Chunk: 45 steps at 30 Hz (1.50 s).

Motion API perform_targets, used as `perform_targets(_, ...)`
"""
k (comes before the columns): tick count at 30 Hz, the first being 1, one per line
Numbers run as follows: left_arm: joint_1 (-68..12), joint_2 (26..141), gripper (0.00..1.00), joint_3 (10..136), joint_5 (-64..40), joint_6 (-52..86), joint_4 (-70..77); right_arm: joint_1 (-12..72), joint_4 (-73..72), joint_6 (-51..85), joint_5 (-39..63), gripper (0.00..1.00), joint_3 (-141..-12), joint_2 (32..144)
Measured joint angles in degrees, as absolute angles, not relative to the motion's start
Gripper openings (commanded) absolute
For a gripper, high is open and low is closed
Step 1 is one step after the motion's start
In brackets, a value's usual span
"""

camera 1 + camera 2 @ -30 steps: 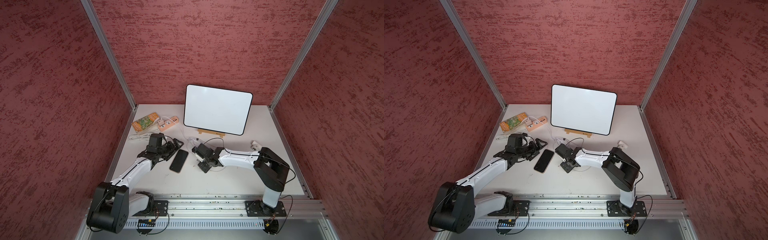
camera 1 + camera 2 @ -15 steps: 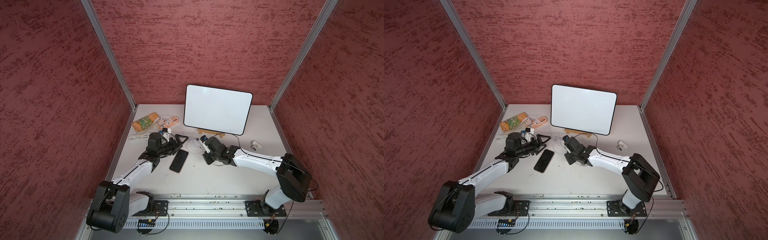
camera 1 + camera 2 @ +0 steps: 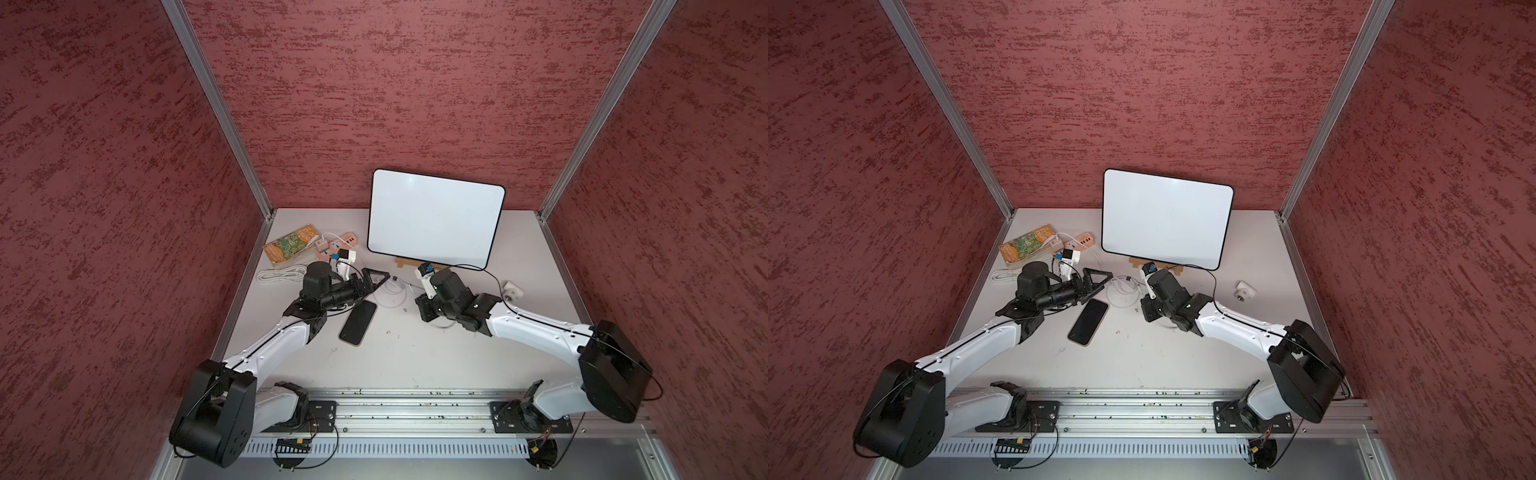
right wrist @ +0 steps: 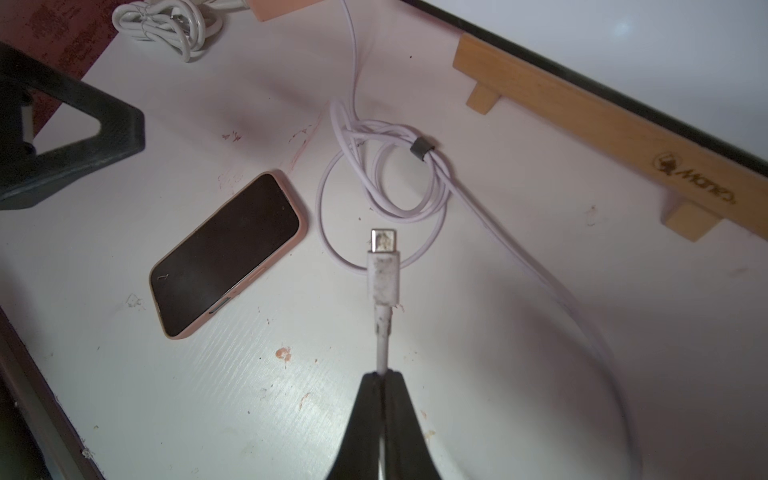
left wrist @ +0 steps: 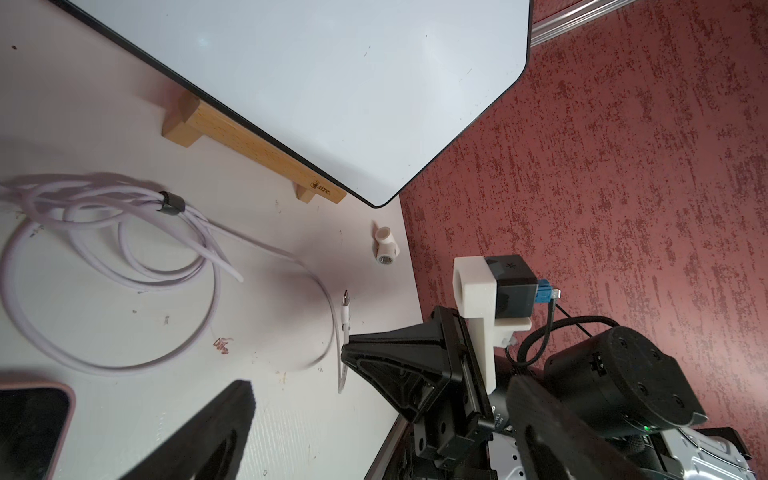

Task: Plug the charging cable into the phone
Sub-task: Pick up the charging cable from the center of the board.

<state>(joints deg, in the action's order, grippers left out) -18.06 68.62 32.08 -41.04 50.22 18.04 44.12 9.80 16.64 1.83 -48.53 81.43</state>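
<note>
The phone (image 3: 358,323) lies flat and screen-up on the white table, also seen in the right wrist view (image 4: 226,253). The charging cable's loose coil (image 3: 388,291) rests just beyond the phone. My right gripper (image 4: 384,376) is shut on the charging cable (image 4: 384,332) just behind its white plug. The silvery connector tip (image 4: 384,241) sticks out ahead, above the table, to the right of the phone and apart from it. My left gripper (image 3: 372,282) hangs open and empty over the phone's far end, beside the coil.
A white board (image 3: 434,224) leans on a wooden stand (image 3: 409,262) at the back. A power strip (image 3: 332,245), a colourful packet (image 3: 291,245) and a bundled white cord (image 3: 280,274) lie at back left. A small white adapter (image 3: 513,289) sits at right.
My right arm has lifted its gripper and the cable end higher above the table. My left gripper has shifted right toward the coil, still open.
</note>
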Motion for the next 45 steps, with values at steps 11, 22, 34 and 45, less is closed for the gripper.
perform_targets(11,-21.67,71.66,1.00,35.29,-41.36,48.75,20.60,42.17,5.32,18.02,5.37,0.00,-46.78,78.39)
perform_targets(22,-23.57,74.39,0.91,37.28,-41.85,48.18,20.97,41.82,4.05,18.22,7.60,0.00,-46.68,77.45)
perform_targets(34,-26.44,80.23,0.69,42.22,-42.78,45.98,18.39,41.82,4.05,18.20,9.91,0.00,-46.78,77.45)
perform_targets(45,-26.48,83.44,0.46,43.13,-43.29,46.65,16.73,41.82,3.99,17.98,12.60,0.00,-47.00,77.41)
